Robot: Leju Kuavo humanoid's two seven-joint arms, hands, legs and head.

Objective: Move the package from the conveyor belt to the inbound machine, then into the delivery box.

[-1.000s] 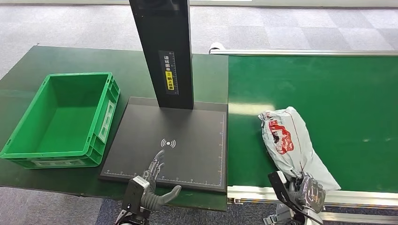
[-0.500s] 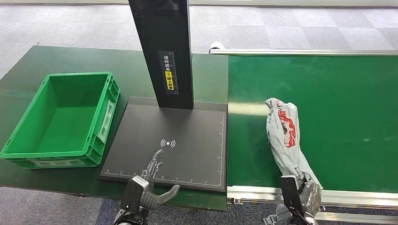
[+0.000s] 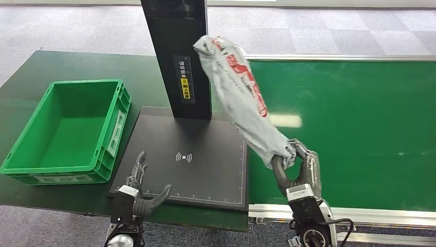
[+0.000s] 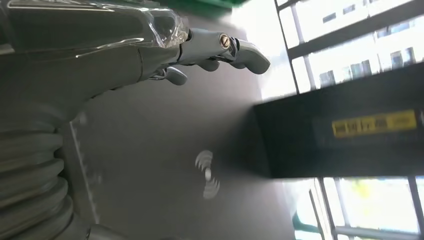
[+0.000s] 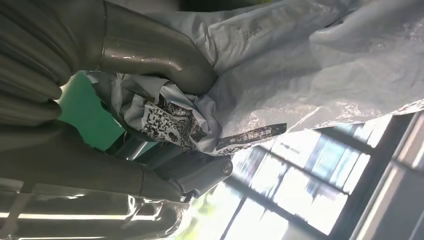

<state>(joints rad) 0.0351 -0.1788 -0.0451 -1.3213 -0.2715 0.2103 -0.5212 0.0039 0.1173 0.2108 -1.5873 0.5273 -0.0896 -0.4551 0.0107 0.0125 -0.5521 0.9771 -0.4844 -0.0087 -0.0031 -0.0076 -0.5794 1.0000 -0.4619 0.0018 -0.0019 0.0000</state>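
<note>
Barcode print on the package (image 5: 172, 122) shows at the right wrist, crumpled in the right hand (image 3: 298, 167) and raised over the machine (image 3: 195, 159). Left hand (image 3: 136, 193) moves, fingers spread.

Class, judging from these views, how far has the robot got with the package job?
Done: the package is off the conveyor belt. In hand: the right hand grips its lower end, raised beside the inbound machine. Left: set it on the machine's plate, then into the empty green delivery box. The left hand holds nothing.
</note>
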